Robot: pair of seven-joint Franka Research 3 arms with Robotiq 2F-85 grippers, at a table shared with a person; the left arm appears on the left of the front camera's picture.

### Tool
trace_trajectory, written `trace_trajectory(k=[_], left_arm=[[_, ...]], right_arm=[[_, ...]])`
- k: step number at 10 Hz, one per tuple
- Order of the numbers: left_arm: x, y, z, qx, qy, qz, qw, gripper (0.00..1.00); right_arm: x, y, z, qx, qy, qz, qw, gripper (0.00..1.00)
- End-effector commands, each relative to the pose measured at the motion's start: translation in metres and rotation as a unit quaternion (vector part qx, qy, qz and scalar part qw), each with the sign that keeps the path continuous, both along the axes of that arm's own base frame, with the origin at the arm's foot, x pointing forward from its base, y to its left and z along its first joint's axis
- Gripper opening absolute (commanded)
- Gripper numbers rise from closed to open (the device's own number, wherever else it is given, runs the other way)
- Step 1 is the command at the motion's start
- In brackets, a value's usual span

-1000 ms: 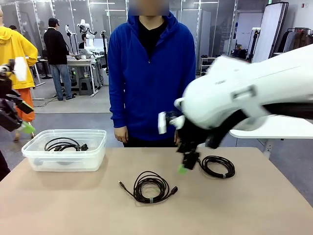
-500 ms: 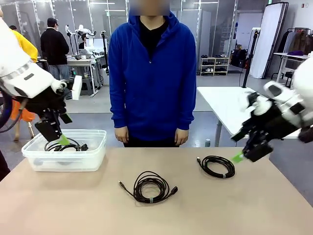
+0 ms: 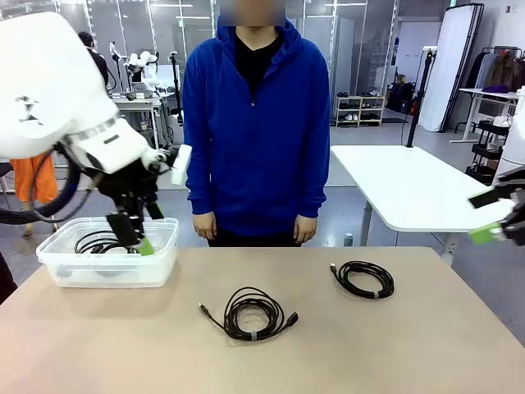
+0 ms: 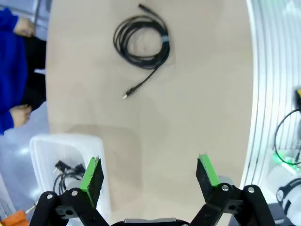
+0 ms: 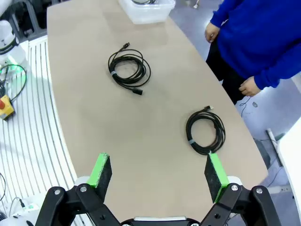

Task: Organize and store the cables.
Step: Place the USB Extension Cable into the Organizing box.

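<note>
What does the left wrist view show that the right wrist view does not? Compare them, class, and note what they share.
Left wrist view: the open left gripper at the clear bin, looking down on the cable inside it. Right wrist view: the open right gripper and a second coil near the person's hand. Shared: the middle coil, the bin and the person's blue sleeve.

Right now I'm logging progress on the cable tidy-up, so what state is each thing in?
Left gripper: open, empty, by the bin.
Right gripper: open, empty, raised above the table.
Bin: no lid on it, one cable inside.
Cable in the bin: coiled, stored.
Middle cable: coiled, lying on the table, not stored.
Right-hand cable: coiled, lying on the table, not stored.
</note>
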State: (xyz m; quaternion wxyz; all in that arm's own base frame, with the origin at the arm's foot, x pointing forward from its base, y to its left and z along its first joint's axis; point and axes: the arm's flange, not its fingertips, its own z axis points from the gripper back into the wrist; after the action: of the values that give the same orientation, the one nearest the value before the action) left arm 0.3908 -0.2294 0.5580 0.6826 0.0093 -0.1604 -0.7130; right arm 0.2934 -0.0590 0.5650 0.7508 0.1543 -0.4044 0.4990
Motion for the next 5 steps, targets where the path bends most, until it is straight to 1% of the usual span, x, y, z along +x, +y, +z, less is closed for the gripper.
trace_trajectory(k=[1, 2, 3, 4, 5], left_arm=[[0.011, -0.038, -0.011, 0.023, 0.032, -0.03, 0.999, 1.0], [0.015, -0.053, -0.019, 0.039, 0.038, -0.043, 0.998, 1.0], [0.02, -0.067, -0.026, 0.05, 0.04, -0.052, 0.997, 1.0], [0.024, -0.079, -0.035, 0.047, 0.044, -0.063, 0.996, 1.0], [0.028, -0.09, -0.049, 0.023, 0.053, -0.077, 0.995, 1.0]], right_arm=[[-0.05, -0.022, -0.032, 0.019, -0.002, 0.009, 1.0, 1.0], [-0.054, -0.04, -0.035, 0.026, 0.01, 0.021, 0.999, 1.0], [-0.052, -0.06, -0.044, 0.049, 0.024, 0.007, 0.998, 1.0], [-0.052, -0.072, -0.057, 0.066, 0.033, 0.003, 0.997, 1.0], [-0.054, -0.085, -0.073, 0.085, 0.042, -0.002, 0.995, 1.0]])
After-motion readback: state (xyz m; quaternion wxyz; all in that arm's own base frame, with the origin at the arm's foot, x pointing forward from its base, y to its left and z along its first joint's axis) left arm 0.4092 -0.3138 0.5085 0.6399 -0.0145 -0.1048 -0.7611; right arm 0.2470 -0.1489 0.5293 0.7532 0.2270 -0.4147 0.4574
